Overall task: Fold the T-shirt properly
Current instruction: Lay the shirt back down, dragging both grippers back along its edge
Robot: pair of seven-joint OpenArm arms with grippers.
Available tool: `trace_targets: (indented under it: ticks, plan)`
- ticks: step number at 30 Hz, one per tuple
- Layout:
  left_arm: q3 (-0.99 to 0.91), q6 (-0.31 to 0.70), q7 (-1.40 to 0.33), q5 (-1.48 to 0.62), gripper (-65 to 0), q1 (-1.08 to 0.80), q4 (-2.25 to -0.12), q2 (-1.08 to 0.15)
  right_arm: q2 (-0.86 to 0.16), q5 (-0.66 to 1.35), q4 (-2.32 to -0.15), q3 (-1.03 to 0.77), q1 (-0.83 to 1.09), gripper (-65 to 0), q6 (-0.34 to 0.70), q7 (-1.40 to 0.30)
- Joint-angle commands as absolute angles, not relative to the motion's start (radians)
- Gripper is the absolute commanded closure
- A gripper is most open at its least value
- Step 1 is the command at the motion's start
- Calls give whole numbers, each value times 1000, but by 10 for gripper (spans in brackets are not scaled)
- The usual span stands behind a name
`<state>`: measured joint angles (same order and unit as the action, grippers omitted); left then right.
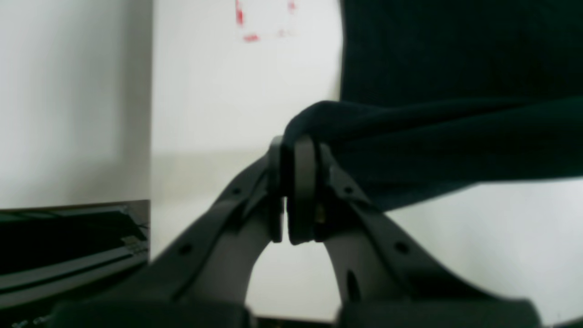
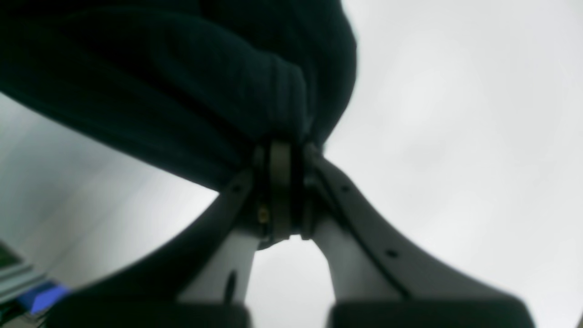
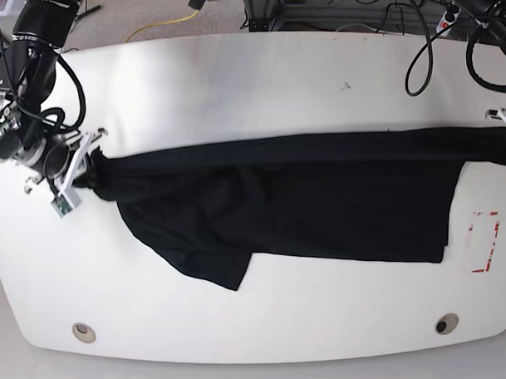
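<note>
T-shirt (image 3: 303, 200), plain black, lies stretched in a long band across the middle of the white surface (image 3: 233, 82), and you are holding it at both ends. Your right claw (image 3: 84, 166) sits near the surface's left edge in the base view, its arm coming down from the far left corner; the jaws are shut on a bunched end of the cloth. In the right wrist view that claw (image 2: 284, 150) shows the two jaws pressed together with dark fabric gathered above them. Your left claw (image 1: 294, 146) is likewise clamped on a rolled fold of the shirt (image 1: 432, 136); in the base view only a small part of it shows at the surface's right edge.

The shirt's long axis runs from the left edge to the right edge. Its far side is pulled into a nearly straight line between the two claws. The near side hangs loose, with a pointed flap drooping toward the near left part of the surface.

A red rectangular outline (image 3: 486, 241) is marked near the right edge, just beside the cloth. Cables (image 3: 371, 2) lie on the floor beyond the far edge.
</note>
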<state>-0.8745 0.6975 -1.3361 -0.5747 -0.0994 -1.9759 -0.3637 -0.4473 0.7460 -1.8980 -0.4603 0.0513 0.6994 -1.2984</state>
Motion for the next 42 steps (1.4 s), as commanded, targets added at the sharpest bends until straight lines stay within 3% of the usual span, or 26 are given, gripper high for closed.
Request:
trace_targets:
  ticks: [1, 10, 18, 32, 42]
  plan:
    - [-900, 698, -1310, -564, 0, -137, -1991, -389, -470, 785, -1916, -470, 82, 0, 698, -1280]
    - [-905, 698, -1116, -438, 0, -352, -1988, -390, -479, 865, -1916, -464, 337, 0, 698, -1280]
    - [-900, 698, -1072, -295, 0, -390, -1959, -355, -492, 863, -1913, -463, 449, 0, 698, -1280]
    - [-710, 698, -1070, -142, 0, -68, -1733, -357, -487, 860, -1908, -461, 443, 0, 698, -1280]
    - [-579, 698, -1007, -114, 0, 7, -1590, -374, -486, 860, -1845, -461, 430, 0, 698, -1273]
